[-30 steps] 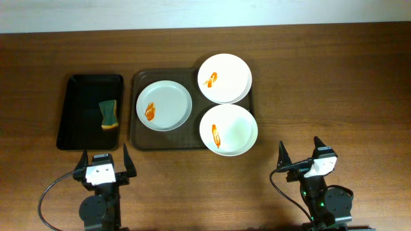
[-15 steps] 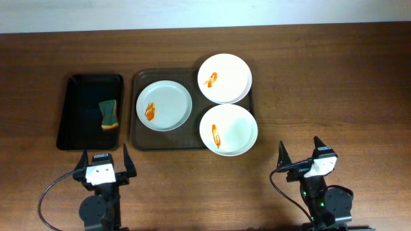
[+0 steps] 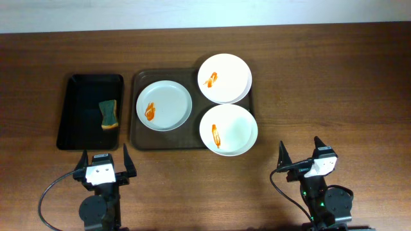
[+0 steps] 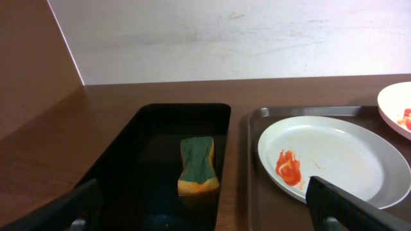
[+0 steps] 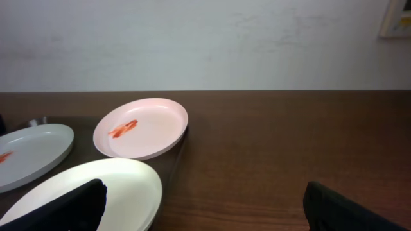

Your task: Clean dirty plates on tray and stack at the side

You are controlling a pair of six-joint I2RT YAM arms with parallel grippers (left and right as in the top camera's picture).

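Three white plates with orange-red smears lie on the dark brown tray: one at left, one at back right, one at front right, the last two overhanging the rim. The left plate and the tray show in the left wrist view. All three show in the right wrist view: left, back, front. My left gripper and right gripper rest open and empty near the front edge; their fingertips frame the wrist views.
A smaller black tray stands left of the brown tray and holds a green and yellow sponge, also in the left wrist view. A pale wall runs behind the table.
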